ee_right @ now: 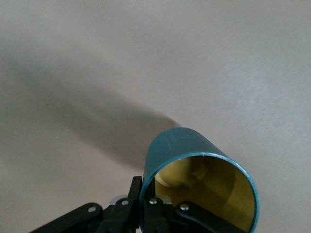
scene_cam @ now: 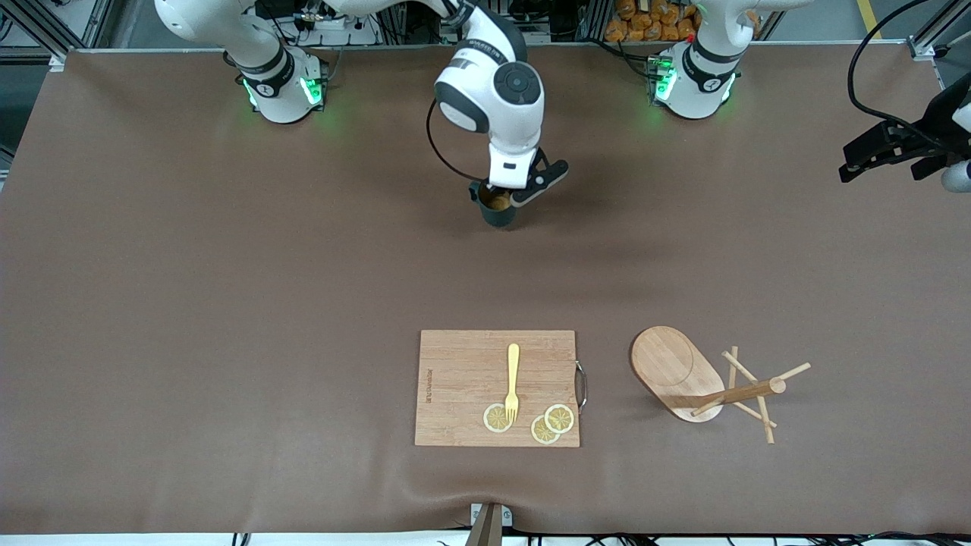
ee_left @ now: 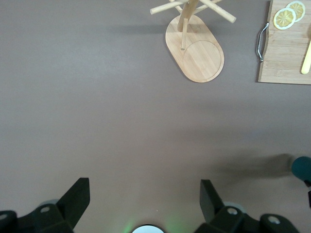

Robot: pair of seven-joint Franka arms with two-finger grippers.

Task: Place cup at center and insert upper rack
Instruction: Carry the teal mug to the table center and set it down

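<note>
1. Starting nearest the front camera, we note the cutting board (scene_cam: 497,387) carrying a yellow fork (scene_cam: 513,382) and three lemon slices (scene_cam: 545,422).
2. Beside the board, toward the left arm's end of the table, the upper rack (scene_cam: 702,381) stands upright: oval base flat on the table, post (scene_cam: 740,393) and pegs up in the air.
3. We judge the rack light and stiff. The thin pegs look like its weak parts, so we would take hold on the post close to the base, or across the edge of the base, not on a peg.
4. Farther from the camera, about mid-table between the two bases, the right gripper (scene_cam: 507,196) is pinched on the rim of the cup (scene_cam: 498,207), one finger inside and one outside, as the right wrist view shows (ee_right: 201,189).
5. We cannot tell whether the cup rests on the table or hangs just above it.
6. We judge the cup rigid, smooth-glazed and breakable; a rim pinch can let it swing, so a gentle set-down seems wise.
7. The left gripper (ee_left: 143,204) hangs over bare table with fingers spread wide, holding nothing; that arm waits.
</note>
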